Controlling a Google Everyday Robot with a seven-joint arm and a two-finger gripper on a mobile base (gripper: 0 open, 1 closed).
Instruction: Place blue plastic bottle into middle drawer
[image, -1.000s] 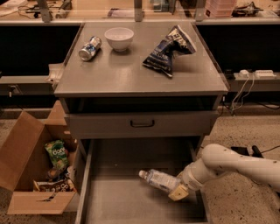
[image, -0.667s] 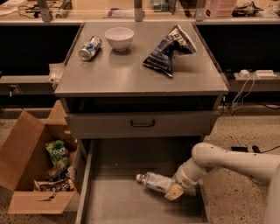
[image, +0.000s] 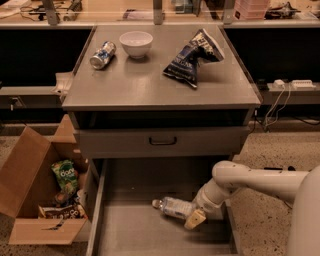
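The blue plastic bottle is a small clear bottle with a white cap. It lies on its side, cap to the left, on the grey floor of the pulled-out middle drawer. My gripper reaches in from the right on a white arm. It is at the bottle's right end, touching it, with a yellowish fingertip showing below the bottle.
A drink can, a white bowl and a dark chip bag sit on the cabinet top. A closed drawer front with a dark handle hangs above the open drawer. An open cardboard box of snacks stands at the left.
The arm has moved left, deeper over the drawer, carrying the bottle with it. The bottle now lies lower and flat on the drawer floor.
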